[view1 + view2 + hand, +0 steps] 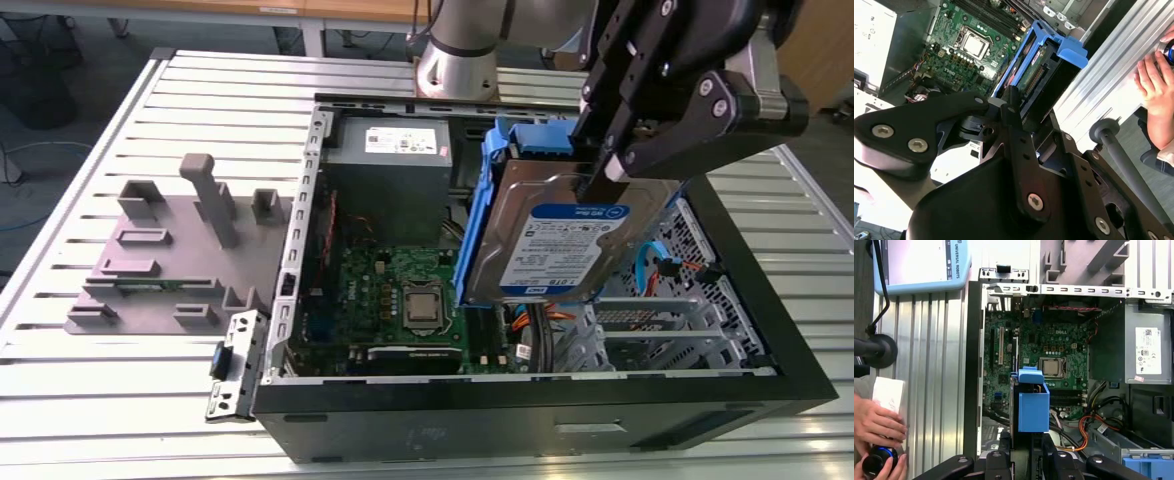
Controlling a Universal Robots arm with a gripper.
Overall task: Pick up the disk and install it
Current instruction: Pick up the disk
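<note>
Disk right of centre in the exterior view, tilted steeply, blue rails on its edges. Gripper has its fingers closed on the upper end. The long axis runs down from the fingers into the open computer case, with the lower end between motherboard and drive cage. The case stands on the slatted counter.

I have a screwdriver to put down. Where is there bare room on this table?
Bare slatted table lies in front of and beyond the grey fixture, on the exterior view's left. A narrower strip borders the computer case on that view's right. Inside the case is crowded: the gripper holds the disk above it.
</note>
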